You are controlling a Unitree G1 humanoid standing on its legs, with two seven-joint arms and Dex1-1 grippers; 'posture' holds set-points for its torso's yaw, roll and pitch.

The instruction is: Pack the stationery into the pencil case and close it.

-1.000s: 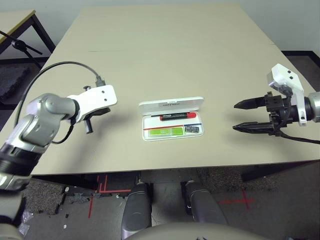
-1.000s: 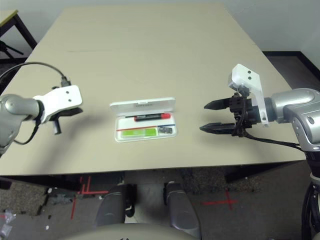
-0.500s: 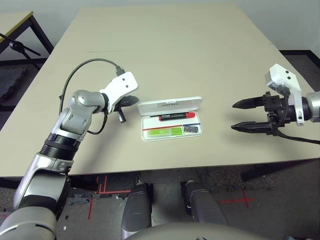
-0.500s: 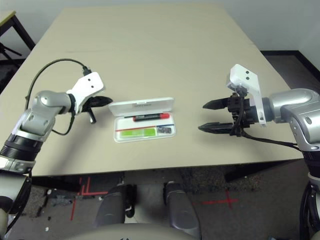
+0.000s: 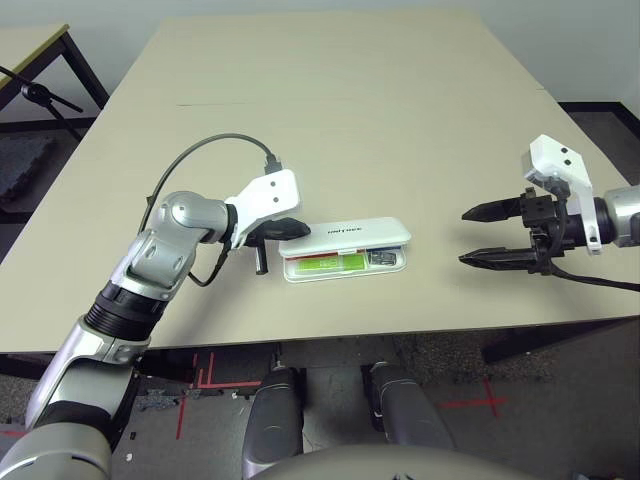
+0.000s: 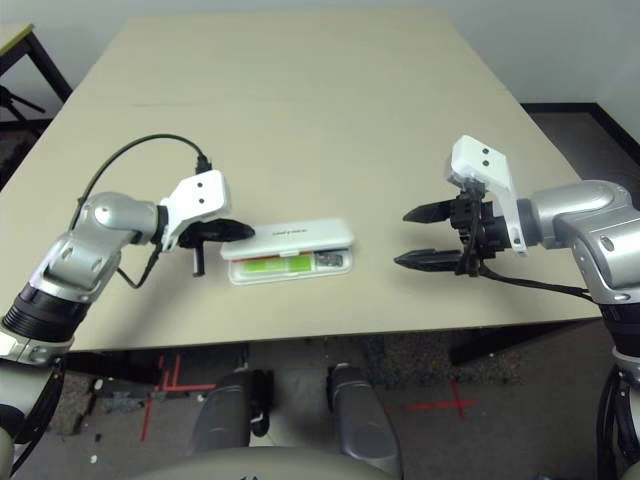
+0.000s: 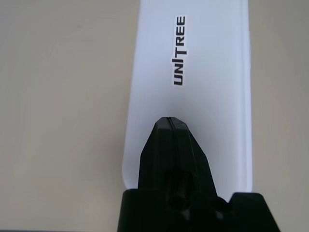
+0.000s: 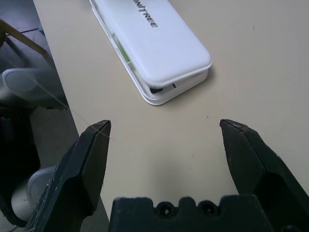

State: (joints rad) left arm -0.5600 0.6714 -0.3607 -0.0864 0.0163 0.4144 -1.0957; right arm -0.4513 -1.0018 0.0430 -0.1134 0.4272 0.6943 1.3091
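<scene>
Left eye view gives me the beige table (image 5: 330, 90) with the pencil case (image 5: 345, 247) near its front edge, a little right of the middle. The lid (image 5: 350, 233) of the case is lowered most of the way but not flat; a gap stays open on the front side. Through this gap I see the lime-green stick (image 5: 325, 263) and a small dark piece (image 5: 380, 259) lying inside. The red marker I cannot make out from here.

My left gripper (image 5: 293, 228) is clenched, its 2 fingers pressed together into 1 black tip. It sits at the 9 o'clock end of the case, and in the left wrist view the tip (image 7: 170, 126) lies over the white lid just short of the dark lettering (image 7: 179, 50). If it really touches the lid, I cannot tell.

My right gripper (image 5: 490, 235) is released, its fingers spread wide. It hangs above the table at 3 o'clock from the case, well apart from it, pointing toward it and holding nothing.
</scene>
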